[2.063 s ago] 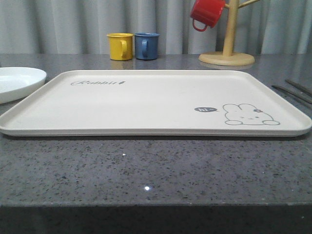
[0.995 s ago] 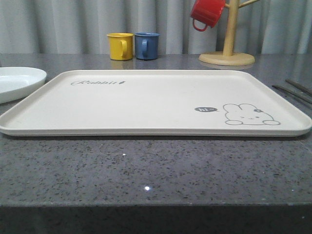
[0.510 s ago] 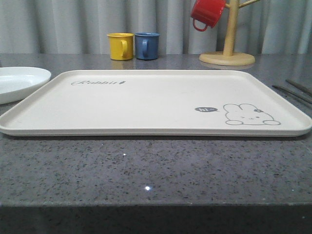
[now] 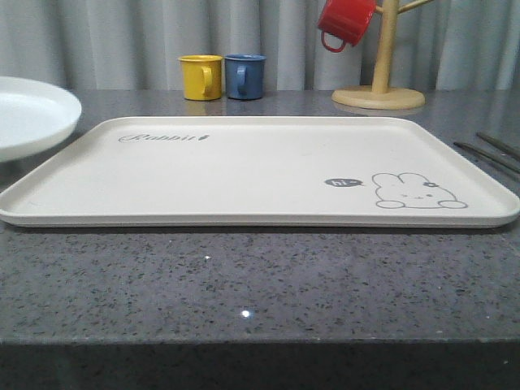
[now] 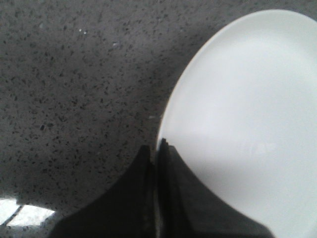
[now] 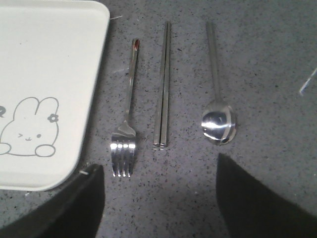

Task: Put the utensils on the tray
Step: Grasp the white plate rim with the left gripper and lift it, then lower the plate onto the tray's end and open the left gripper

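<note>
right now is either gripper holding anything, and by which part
The left gripper is shut on the rim of the round white plate, at its edge. The right gripper is open, holding nothing.

In the front view we lose the white plate (image 4: pixel 28 114) past the left edge, and the red mug (image 4: pixel 345 23) and its wooden stand (image 4: pixel 382 53) past the top. The chopsticks (image 4: pixel 491 150) run off the right edge. At the right wrist, the tray (image 6: pixel 44 89) is cropped, and the right tool (image 6: pixel 158 208) shows just dark blurred fingers (image 6: pixel 74 208).
</note>
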Controlling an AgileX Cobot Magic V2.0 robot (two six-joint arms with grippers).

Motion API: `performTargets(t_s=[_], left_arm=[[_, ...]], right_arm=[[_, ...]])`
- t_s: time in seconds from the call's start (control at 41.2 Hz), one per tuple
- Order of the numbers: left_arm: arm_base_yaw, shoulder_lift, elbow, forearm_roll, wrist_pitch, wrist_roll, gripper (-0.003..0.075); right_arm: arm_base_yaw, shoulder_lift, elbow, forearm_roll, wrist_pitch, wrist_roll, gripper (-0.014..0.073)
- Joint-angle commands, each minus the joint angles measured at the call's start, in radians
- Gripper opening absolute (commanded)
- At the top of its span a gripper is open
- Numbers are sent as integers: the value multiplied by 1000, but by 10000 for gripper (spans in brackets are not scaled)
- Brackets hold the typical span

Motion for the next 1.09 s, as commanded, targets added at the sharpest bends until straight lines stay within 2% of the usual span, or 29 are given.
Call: performTargets(t_s=[0.0,0.146,0.243,0.461,0.753,1.068], left_arm=[[0,-96,-33,-90,-4,45,-18],[-5,-144,-33,-201,54,120,-18],[-38,-151,-35,-219,92,135,-18],[-196,-117,-35,-213,105,135,-18],[-392,-16,-35,-206,42,135,-18],[-425,77,-35,-202,9,135,-18]], right_arm=[[-3,5,-32,0,-55,-4,508],[-3,5,-32,0,-55,-4,508],[-3,5,-32,0,-55,-4,508],[-3,5,-32,0,-55,-4,508],[-3,5,-32,0,-55,-4,508],[-3,5,-32,0,-55,-4,508]])
